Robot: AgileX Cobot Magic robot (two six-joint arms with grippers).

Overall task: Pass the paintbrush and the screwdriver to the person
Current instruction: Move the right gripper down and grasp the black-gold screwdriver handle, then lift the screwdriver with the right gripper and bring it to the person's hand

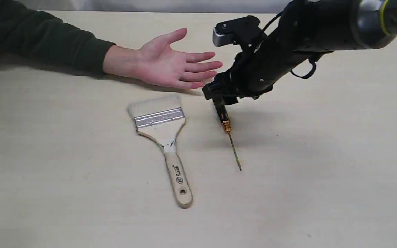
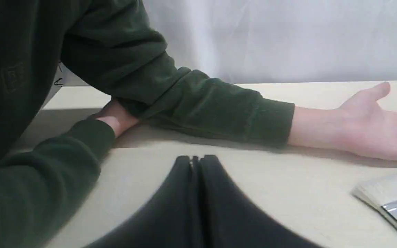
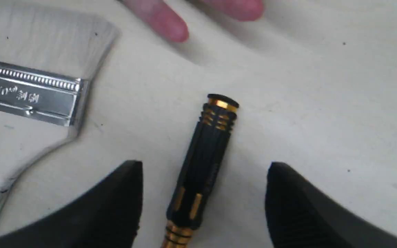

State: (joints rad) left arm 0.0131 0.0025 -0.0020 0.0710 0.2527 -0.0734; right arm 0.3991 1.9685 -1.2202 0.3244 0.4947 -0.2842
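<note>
The screwdriver (image 1: pixel 228 132) lies on the tan table, black handle toward the person, thin gold shaft toward the front. My right gripper (image 3: pixel 203 172) is open and low over its handle (image 3: pixel 203 162), one finger on each side, not touching it. In the exterior view that gripper (image 1: pixel 221 100) hides the handle's top. The paintbrush (image 1: pixel 162 137) lies flat just left of it, bristles toward the person's open palm (image 1: pixel 171 63). The hand rests palm up, fingertips (image 3: pixel 165 24) close beyond the screwdriver's end. My left gripper (image 2: pixel 195 162) is shut, empty, well above the table near the green sleeve (image 2: pixel 202 103).
The person's other arm (image 2: pixel 47 165) lies across the table close to my left gripper. A white backdrop (image 2: pixel 288 38) stands behind the table's far edge. The right arm (image 1: pixel 305 38) reaches in from the upper right.
</note>
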